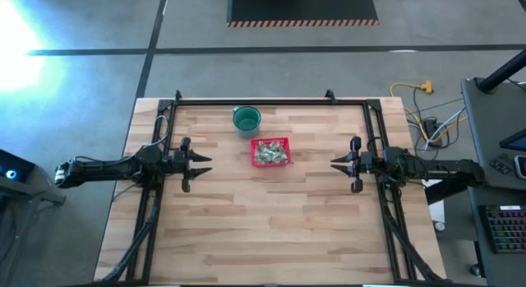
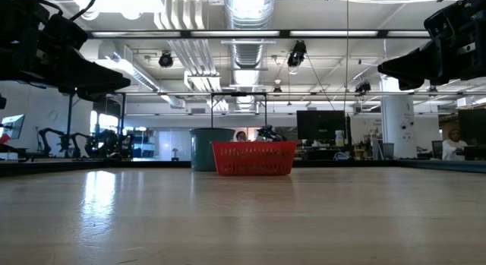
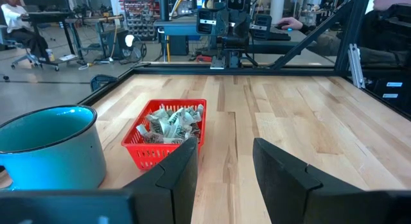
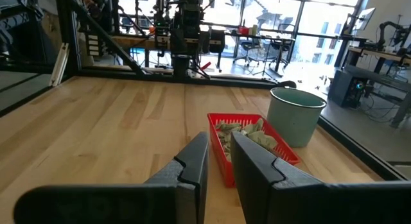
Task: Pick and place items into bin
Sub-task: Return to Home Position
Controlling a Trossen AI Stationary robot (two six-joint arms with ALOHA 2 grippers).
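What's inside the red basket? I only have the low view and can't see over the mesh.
Observer: The red basket holds a heap of pale green-and-white packets, roughly up to its rim.
Operator: And the dark thing behind it?
Observer: A round green cup, open side up, beside the basket's corner on the left arm's side.
Operator: Tools holding anything?
Observer: No. The left tool and right tool are both open and empty, facing each other from opposite sides of the table, with the basket roughly between them.
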